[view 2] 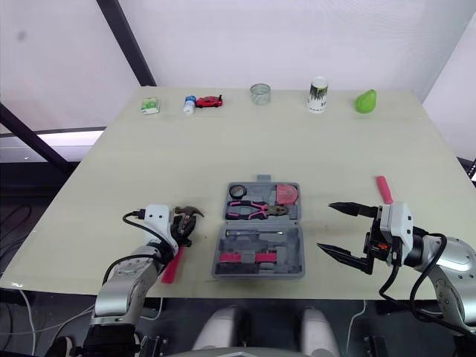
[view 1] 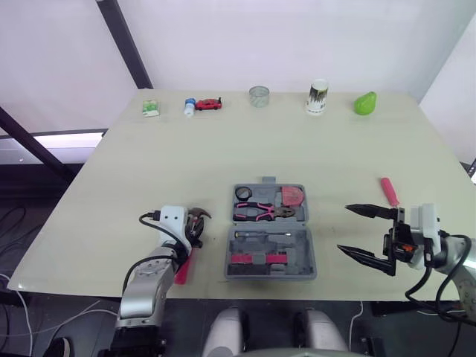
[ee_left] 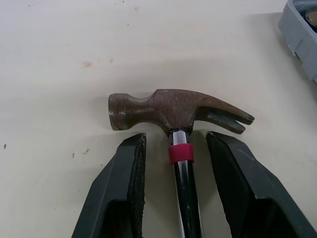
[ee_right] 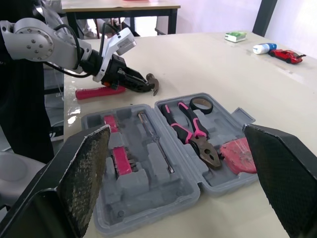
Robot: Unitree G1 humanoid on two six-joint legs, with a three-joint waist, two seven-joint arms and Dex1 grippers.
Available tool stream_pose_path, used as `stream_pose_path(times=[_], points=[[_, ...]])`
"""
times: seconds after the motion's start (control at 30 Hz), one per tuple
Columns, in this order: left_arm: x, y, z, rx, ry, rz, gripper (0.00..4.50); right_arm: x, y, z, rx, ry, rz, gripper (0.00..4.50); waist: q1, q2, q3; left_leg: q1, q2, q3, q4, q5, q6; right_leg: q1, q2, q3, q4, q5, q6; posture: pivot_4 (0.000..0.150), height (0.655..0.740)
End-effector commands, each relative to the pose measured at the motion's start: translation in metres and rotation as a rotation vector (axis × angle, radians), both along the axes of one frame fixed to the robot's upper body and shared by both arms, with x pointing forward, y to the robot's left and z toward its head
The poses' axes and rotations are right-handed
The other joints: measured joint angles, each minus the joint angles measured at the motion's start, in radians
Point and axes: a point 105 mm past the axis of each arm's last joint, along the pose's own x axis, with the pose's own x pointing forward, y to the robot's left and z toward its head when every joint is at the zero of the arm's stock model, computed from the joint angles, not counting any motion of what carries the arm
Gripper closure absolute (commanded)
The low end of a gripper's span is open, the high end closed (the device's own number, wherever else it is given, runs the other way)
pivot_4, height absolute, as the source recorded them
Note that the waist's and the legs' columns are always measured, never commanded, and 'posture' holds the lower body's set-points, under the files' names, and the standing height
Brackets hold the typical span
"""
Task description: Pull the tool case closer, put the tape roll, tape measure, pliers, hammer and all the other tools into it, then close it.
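Left gripper (ee_left: 176, 139) straddles the hammer (ee_left: 173, 109) neck, jaws open, set for grasping. Right gripper (view 1: 344, 228) hovers wide open beside the case (view 1: 306, 249).

Left gripper (view 1: 196, 224) reaches forward and right gripper (view 1: 344, 229) points left, both jaws spread apart.
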Motion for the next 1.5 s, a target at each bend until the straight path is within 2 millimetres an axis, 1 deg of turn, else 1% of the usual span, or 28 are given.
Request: stream_pose_path(times=[0.03, 0.07, 0.1, 0.33, 0.4, 0.53, 0.6, 0.77, 0.9, 1.0, 1.07, 1.13, 1.17, 1.23, 1.3, 1.37, 1.5], points=[[-0.005, -0.003, -0.013, -0.017, 0.05, 0.003, 3.84, -0.001, 0.002, 0.01, 0.007, -0.052, 0.012, 0.0, 0.0, 0.0, 0.0, 0.0, 0.0, 0.0, 0.0, 0.0, 0.0, 0.0, 0.0, 0.0, 0.0, 0.0, 0.0, 0.15, 0.74], [-0.005, -0.002, -0.013, -0.018, 0.049, 0.004, 4.34, -0.001, 0.002, 0.01, 0.007, -0.052, 0.013, 0.0, 0.001, 0.002, -0.001, 0.0, 0.0, 0.0, 0.0, 0.0, 0.0, 0.0, 0.0, 0.0, 0.0, 0.0, 0.0, 0.15, 0.74], [-0.005, -0.002, -0.013, -0.019, 0.049, 0.005, 4.47, -0.001, 0.002, 0.01, 0.007, -0.052, 0.013, 0.0, 0.0, 0.004, -0.002, 0.0, 0.0, 0.0, 0.0, 0.0, 0.0, 0.0, 0.0, 0.0, 0.0, 0.0, 0.0, 0.15, 0.74], [-0.007, 0.002, -0.009, -0.007, 0.037, 0.003, 4.47, -0.002, 0.003, 0.01, 0.008, -0.053, 0.017, 0.0, -0.001, 0.005, -0.003, 0.001, 0.0, 0.0, -0.001, 0.0, 0.0, 0.0, 0.0, 0.0, 0.0, 0.0, 0.0, 0.15, 0.74], [-0.007, 0.004, 0.0, 0.015, -0.003, -0.013, 4.47, -0.002, 0.004, 0.01, 0.008, -0.052, 0.019, 0.0, -0.002, 0.004, -0.003, 0.001, 0.0, 0.0, -0.001, 0.0, 0.0, 0.0, 0.0, 0.001, 0.0, 0.0, 0.0, 0.15, 0.74], [-0.002, 0.006, 0.022, -0.005, -0.092, -0.05, 4.47, -0.002, 0.005, 0.01, 0.011, -0.05, 0.022, 0.0, -0.003, 0.001, -0.001, 0.001, 0.0, 0.0, -0.002, 0.0, 0.0, 0.0, 0.0, 0.0, 0.0, 0.0, 0.0, 0.15, 0.74], [-0.001, 0.007, 0.031, 0.0, -0.111, -0.064, 4.47, -0.002, 0.005, 0.009, 0.011, -0.05, 0.024, 0.0, -0.003, -0.003, 0.002, 0.0, 0.0, 0.0, -0.002, 0.0, 0.0, -0.001, 0.0, 0.0, 0.0, 0.0, 0.0, 0.15, 0.74], [0.004, 0.001, 0.053, 0.041, -0.14, -0.143, 4.47, -0.001, 0.006, 0.009, 0.015, -0.051, 0.025, 0.0, -0.002, -0.011, 0.007, -0.002, 0.0, 0.0, -0.002, 0.0, 0.0, -0.002, 0.0, 0.0, -0.001, 0.0, 0.0, 0.15, 0.74], [0.01, -0.018, 0.085, 0.084, -0.182, -0.343, 4.47, -0.001, 0.008, 0.007, 0.022, -0.054, 0.026, 0.0, 0.0, -0.015, 0.009, -0.002, 0.0, 0.0, -0.001, 0.0, 0.0, -0.002, 0.0, -0.001, -0.001, 0.0, 0.0, 0.15, 0.74], [0.011, -0.028, 0.1, 0.114, -0.187, -0.457, 4.47, 0.001, 0.007, 0.007, 0.025, -0.061, 0.015, 0.0, -0.001, -0.015, 0.009, -0.002, 0.001, 0.0, -0.002, 0.0, 0.0, -0.002, 0.0, 0.0, -0.001, 0.0, 0.0, 0.15, 0.74], [0.01, -0.042, 0.109, 0.136, -0.167, -0.589, 4.47, 0.0, 0.005, 0.006, 0.026, -0.063, 0.012, 0.0, -0.001, -0.015, 0.009, -0.002, 0.0, 0.0, -0.002, 0.0, 0.0, -0.002, 0.0, 0.0, -0.001, 0.0, 0.0, 0.15, 0.74], [0.006, -0.055, 0.113, 0.181, -0.136, -0.748, 4.47, -0.001, 0.005, 0.006, 0.028, -0.065, 0.012, 0.0, -0.003, -0.014, 0.009, -0.002, 0.0, 0.0, -0.002, 0.0, 0.0, -0.002, 0.0, 0.0, -0.002, 0.0, 0.0, 0.15, 0.74], [0.004, -0.06, 0.115, 0.205, -0.119, -0.817, 4.47, -0.001, 0.004, 0.006, 0.029, -0.066, 0.012, 0.0, -0.003, -0.017, 0.011, -0.002, 0.001, 0.001, -0.002, 0.0, 0.0, -0.002, 0.0, 0.0, -0.001, 0.0, 0.0, 0.15, 0.74], [0.006, -0.068, 0.117, 0.225, -0.089, -0.905, 4.47, 0.0, 0.004, 0.006, 0.029, -0.066, 0.011, 0.0, 0.0, -0.016, 0.011, -0.002, 0.001, 0.0, -0.002, 0.0, 0.0, -0.002, 0.001, -0.001, -0.001, 0.0, 0.0, 0.15, 0.74], [0.007, -0.081, 0.118, 0.234, -0.078, -1.0, 4.47, -0.001, 0.004, 0.005, 0.013, -0.066, 0.021, 0.0, 0.002, -0.016, 0.011, -0.002, 0.001, 0.0, -0.002, 0.0, 0.0, -0.002, 0.001, -0.001, -0.001, 0.0, 0.0, 0.15, 0.74], [0.004, -0.095, 0.116, 0.237, -0.052, -1.104, 4.47, -0.003, 0.004, 0.005, 0.006, -0.069, 0.028, 0.0, 0.001, -0.017, 0.011, -0.003, 0.0, 0.0, -0.002, 0.0, 0.0, -0.002, 0.001, -0.001, -0.002, 0.0, 0.0, 0.15, 0.74], [0.002, -0.117, 0.111, 0.275, -0.031, -1.248, 4.47, -0.004, 0.005, 0.006, 0.004, -0.078, 0.037, 0.0, -0.003, -0.017, 0.012, -0.003, 0.0, 0.001, -0.002, 0.0, 0.0, -0.002, 0.001, 0.001, -0.002, 0.0, 0.0, 0.15, 0.74]])
